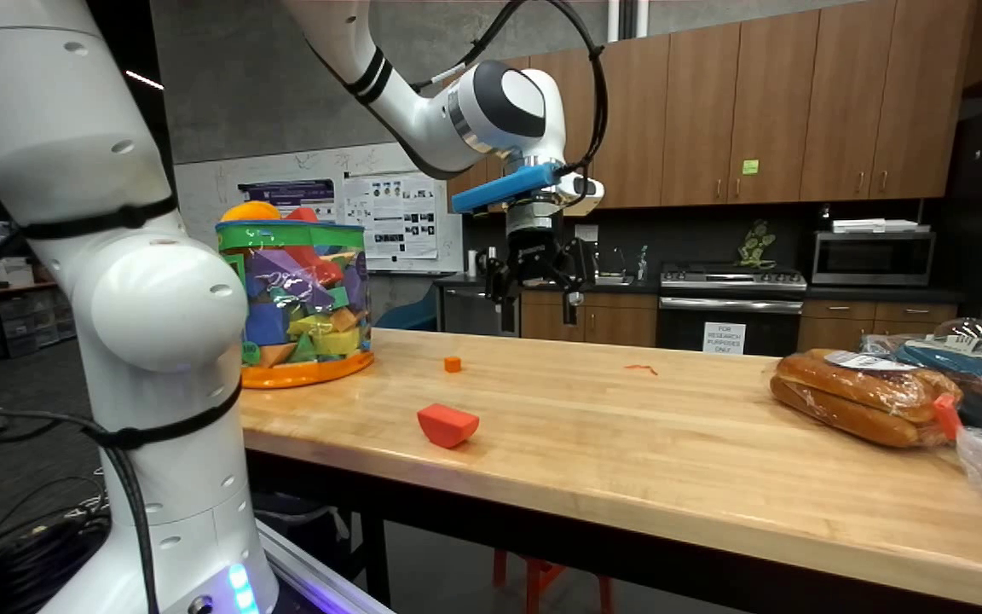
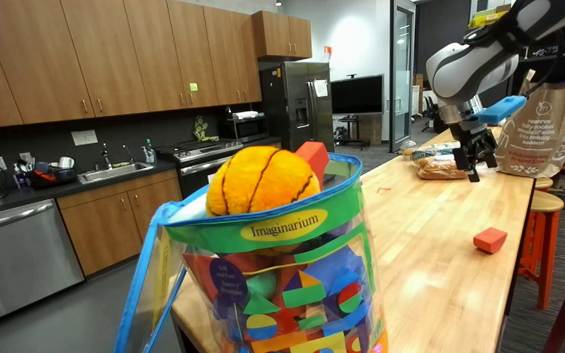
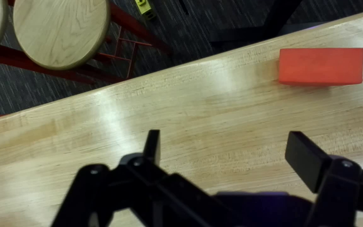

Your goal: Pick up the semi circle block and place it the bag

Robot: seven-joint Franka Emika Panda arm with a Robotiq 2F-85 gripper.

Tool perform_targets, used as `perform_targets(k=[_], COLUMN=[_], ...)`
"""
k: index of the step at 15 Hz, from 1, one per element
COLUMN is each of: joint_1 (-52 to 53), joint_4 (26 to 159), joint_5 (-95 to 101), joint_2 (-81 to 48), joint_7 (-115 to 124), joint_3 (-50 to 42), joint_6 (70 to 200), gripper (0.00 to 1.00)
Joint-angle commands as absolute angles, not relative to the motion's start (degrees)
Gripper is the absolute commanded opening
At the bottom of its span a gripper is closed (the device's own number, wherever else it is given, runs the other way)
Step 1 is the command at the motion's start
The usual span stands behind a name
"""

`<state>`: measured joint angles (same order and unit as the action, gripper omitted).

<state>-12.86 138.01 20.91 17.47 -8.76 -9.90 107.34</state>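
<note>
Red, curved side down, the semi circle block [image 1: 447,425] might, we judge, rock out of line if the empty gripper [image 1: 540,312], spread wide, nudges it off-centre.

My gripper [image 1: 540,315] hangs, jaws parted, higher than the block [image 1: 448,425]. Near the block lies a cube [image 1: 453,364]; the bag [image 1: 293,234] and loaf [image 1: 849,399] sit on opposite sides of the block.
</note>
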Motion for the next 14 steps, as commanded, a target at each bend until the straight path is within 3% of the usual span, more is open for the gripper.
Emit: perform_targets(k=[1, 14], joint_1=[-12.3, -10.7], joint_4=[137.9, 149.5], joint_5=[21.0, 8.6], joint_2=[17.5, 20.6], joint_7=[-8.6, -6.7], joint_3=[-10.4, -10.3], joint_6=[107.1, 103.9], gripper=[1.0, 1.0])
